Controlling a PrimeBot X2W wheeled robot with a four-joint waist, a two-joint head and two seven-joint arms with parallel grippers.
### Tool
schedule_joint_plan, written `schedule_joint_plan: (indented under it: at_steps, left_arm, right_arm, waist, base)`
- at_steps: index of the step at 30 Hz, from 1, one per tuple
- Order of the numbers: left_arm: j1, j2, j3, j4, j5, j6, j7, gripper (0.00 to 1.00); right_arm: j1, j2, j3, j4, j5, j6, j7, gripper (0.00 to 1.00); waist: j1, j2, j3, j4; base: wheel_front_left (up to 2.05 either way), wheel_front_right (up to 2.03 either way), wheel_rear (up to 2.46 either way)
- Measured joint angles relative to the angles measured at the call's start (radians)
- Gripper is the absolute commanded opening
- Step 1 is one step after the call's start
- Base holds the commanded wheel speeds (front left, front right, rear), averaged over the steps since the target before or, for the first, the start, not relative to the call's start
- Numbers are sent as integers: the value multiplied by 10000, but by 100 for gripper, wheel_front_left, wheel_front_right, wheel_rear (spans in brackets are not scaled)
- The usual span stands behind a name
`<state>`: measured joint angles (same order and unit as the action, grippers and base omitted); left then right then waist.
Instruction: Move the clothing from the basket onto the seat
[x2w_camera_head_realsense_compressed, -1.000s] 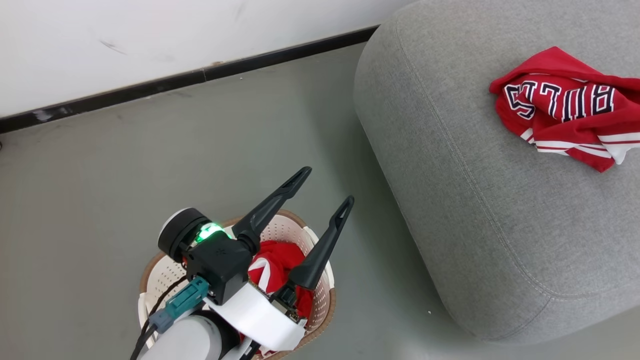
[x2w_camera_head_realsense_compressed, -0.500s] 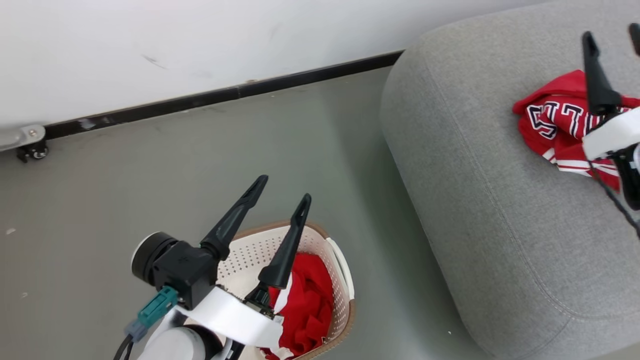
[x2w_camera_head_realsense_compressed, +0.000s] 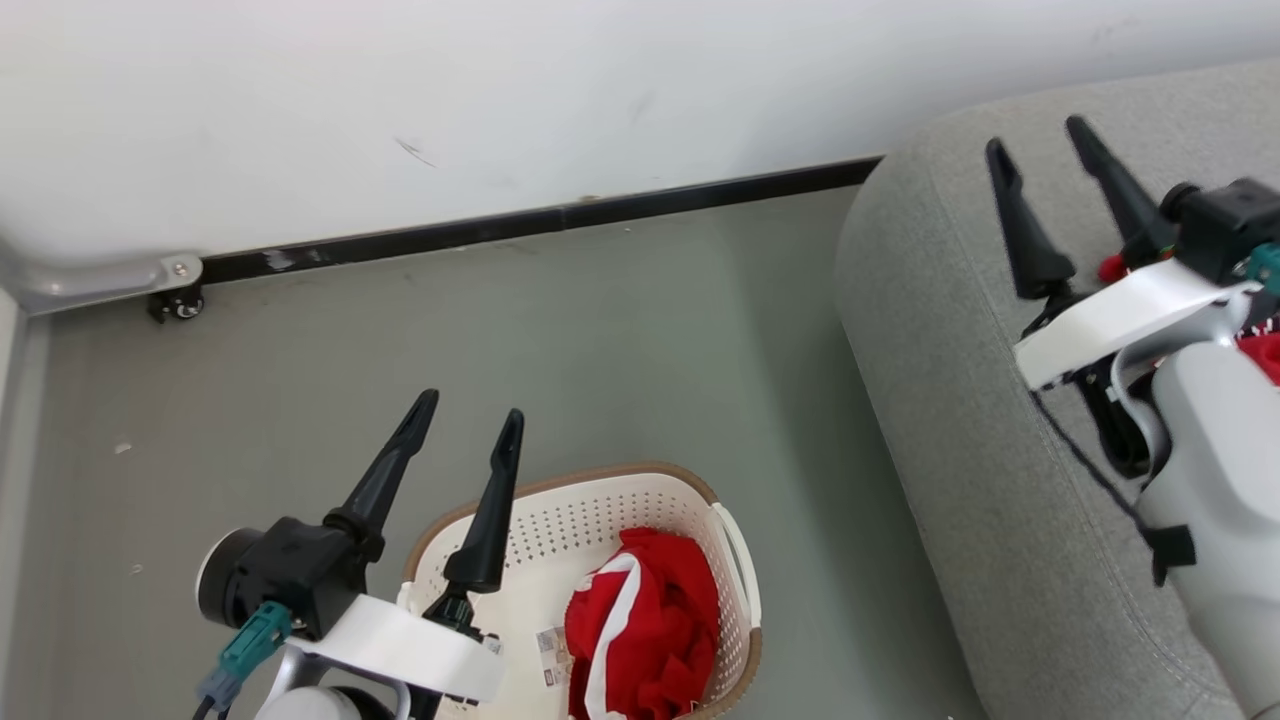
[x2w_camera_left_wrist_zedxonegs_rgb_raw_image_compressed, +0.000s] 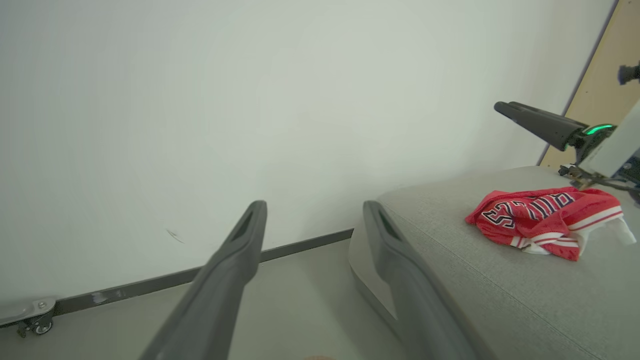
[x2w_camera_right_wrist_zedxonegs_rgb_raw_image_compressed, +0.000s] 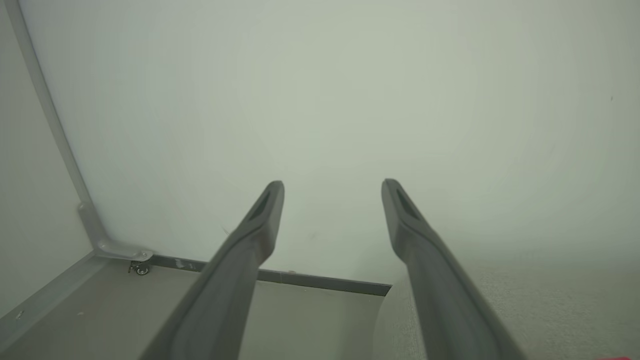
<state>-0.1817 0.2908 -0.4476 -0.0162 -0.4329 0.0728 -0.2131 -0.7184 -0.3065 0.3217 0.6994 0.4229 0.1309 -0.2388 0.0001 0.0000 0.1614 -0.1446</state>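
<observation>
The left claw (x2w_camera_head_realsense_compressed: 470, 405) hangs spread by the basket (x2w_camera_head_realsense_compressed: 560, 478), which holds a red garment (x2w_camera_head_realsense_compressed: 650, 620). The right claw (x2w_camera_head_realsense_compressed: 1034, 134), also spread, hovers over the seat (x2w_camera_head_realsense_compressed: 950, 400) near the lettered garment (x2w_camera_left_wrist_zedxonegs_rgb_raw_image_compressed: 540, 217).

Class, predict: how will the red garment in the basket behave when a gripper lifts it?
The red garment lies crumpled in folds, so it is probably floppy and would sag from a pinch. It looks thin, likely light. Trailing fabric might catch the basket rim.
</observation>
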Motion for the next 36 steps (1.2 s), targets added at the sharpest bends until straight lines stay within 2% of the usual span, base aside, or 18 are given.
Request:
schedule_joint_plan:
  at_steps: [11,19,36]
  left_arm:
    - [443,-71,458,420,-268,286,-146,100]
    - [797,-196,796,700,-485,520,-249,100]
    - [1428,-117,1097,1147,-364,782,-337,100]
  right_arm:
    - [1187,811,-272,-178,-15,0,-19,100]
    - [2202,1181,-593,-299,-491,0,-33,100]
    - [4185,2071,-1206,-1093,-1417,0,-90,100]
  waist:
    - [0,0,-488,659]
    - [-1,0,-847,1016]
    - [0,0,-1556,1307]
  base:
    - [0,0,0]
    - [0,0,0]
    - [0,0,0]
